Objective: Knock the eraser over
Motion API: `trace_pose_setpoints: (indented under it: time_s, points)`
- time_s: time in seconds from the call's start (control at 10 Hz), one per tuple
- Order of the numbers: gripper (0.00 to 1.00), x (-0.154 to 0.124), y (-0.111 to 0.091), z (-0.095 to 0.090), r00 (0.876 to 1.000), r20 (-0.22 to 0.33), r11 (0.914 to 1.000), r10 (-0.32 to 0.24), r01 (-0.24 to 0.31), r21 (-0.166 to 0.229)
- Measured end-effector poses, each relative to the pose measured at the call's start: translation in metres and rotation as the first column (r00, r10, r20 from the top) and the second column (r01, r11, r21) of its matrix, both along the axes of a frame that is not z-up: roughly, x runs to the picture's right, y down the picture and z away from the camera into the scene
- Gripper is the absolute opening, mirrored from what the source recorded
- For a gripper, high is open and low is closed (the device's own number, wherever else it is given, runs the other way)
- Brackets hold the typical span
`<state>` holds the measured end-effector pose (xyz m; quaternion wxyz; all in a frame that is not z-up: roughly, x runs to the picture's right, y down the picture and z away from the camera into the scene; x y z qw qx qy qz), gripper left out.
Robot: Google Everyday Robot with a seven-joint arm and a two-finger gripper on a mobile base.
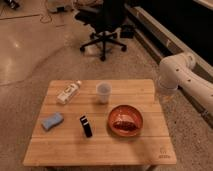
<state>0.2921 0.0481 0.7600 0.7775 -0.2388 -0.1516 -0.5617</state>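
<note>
1. The gripper [165, 94] hung at the end of the white arm [192, 82], just off the right edge of the wooden table [100, 150] and beside its far right corner. Whether it was open or closed could not be told.
2. The gripper touched nothing. It stood well apart from every object on the table, so the task appeared not yet begun.
3. The eraser [86, 126], a narrow black block, appeared to stand on end at the near centre-left of the table. It stood apart from all its neighbours.
4. A light-blue sponge [52, 121] lay to the eraser's left and a red bowl [125, 120] sat to its right. A pale cup [103, 92] stood behind it, and a white bottle [69, 92] lay on its side at the far left.
5. Judgement: the bowl and cup sat between the gripper and the eraser. A reach from the right would need to pass over or around them.
6. Judgement: a tall, narrow block on a small base should topple with a light sideways push near its top. The gaps on either side gave it room to fall.
7. Risk noted: a low sweep across the table might strike the bowl or cup first.
8. An office chair [105, 25] stood on the floor beyond the table, well apart from it.
</note>
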Motion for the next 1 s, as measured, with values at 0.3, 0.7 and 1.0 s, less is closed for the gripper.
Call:
trace_pose_setpoints:
  time_s: [0.3, 0.7, 1.0]
  points:
    - [0.41, -0.008, 0.004, -0.005, 1.000, 0.001, 1.0000, -0.007, 0.007, -0.004]
    - [0.41, -0.037, 0.003, -0.010, 1.000, 0.000, 1.0000, -0.007, 0.007, -0.001]
    - [0.41, -0.015, 0.007, -0.011, 1.000, 0.002, 0.9998, -0.018, 0.018, -0.009]
